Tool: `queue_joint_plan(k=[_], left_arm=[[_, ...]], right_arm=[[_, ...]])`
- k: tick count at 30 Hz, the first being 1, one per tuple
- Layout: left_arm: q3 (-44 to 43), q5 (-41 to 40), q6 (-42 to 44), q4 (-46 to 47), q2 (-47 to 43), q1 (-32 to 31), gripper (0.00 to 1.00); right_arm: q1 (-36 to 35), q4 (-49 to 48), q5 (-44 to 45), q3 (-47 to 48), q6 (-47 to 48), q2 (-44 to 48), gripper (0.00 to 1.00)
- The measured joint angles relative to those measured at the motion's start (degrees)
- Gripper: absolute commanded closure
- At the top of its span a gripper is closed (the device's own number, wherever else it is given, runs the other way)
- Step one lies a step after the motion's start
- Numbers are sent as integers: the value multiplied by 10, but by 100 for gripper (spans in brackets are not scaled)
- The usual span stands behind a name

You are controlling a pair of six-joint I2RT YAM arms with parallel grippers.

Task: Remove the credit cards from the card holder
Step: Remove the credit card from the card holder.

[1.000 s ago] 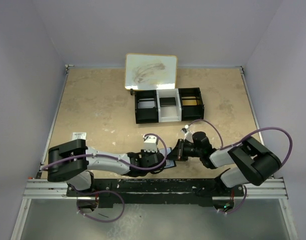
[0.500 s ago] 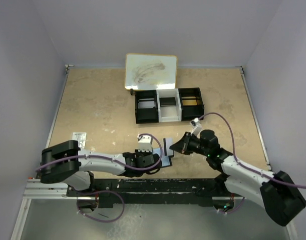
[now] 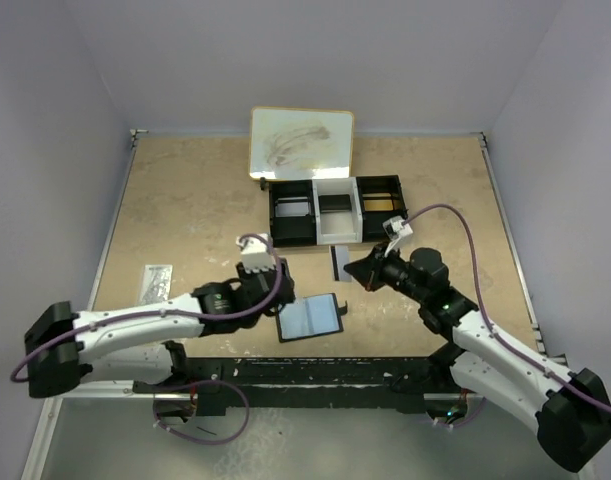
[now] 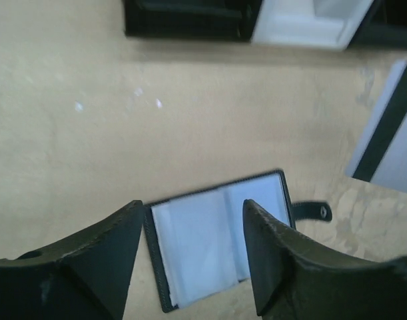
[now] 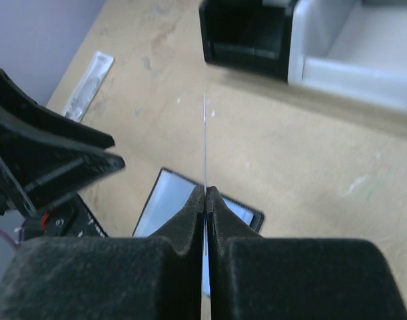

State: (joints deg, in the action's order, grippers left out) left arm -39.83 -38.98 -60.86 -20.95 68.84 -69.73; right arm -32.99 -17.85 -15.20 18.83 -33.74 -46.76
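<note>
Pulling back from the card holder (image 3: 312, 317), the left gripper (image 3: 278, 292) is now hanging just left of it, while the right gripper (image 3: 353, 270) is carrying a credit card (image 3: 334, 264) farther up the worktop (image 3: 185, 210), near the three-compartment tray (image 3: 335, 238). From above, the holder is lying open and flat between the two arms.

On the left wrist camera, the left gripper (image 4: 192, 208) is standing spread wide above the open card holder (image 4: 216, 237), touching nothing; the striped credit card (image 4: 390, 133) is showing at the right edge.

On the right wrist camera, the right gripper (image 5: 204, 193) is pinching the credit card (image 5: 205, 140) edge-on, with the card holder (image 5: 160, 203) lying below it and the left gripper (image 5: 50, 160) at the left.
</note>
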Motion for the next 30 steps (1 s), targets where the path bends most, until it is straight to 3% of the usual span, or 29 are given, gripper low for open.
queue_joint_plan(k=[5, 9, 12, 17, 30], left_arm=[[-4, 1, 43, -52, -129, 138, 32], [-13, 30, 72, -90, -152, 269, 31], [-13, 55, 83, -115, -143, 324, 31], [-12, 82, 85, -140, -145, 349, 31], [7, 106, 77, -186, -259, 349, 30]], right_arm=[[0, -16, 40, 60, 106, -6, 100], [0, -62, 40, 106, 208, -58, 100], [0, -81, 27, 139, 281, -117, 100], [0, -69, -3, 242, 390, -241, 100], [-18, 9, -37, 476, 606, -534, 100]])
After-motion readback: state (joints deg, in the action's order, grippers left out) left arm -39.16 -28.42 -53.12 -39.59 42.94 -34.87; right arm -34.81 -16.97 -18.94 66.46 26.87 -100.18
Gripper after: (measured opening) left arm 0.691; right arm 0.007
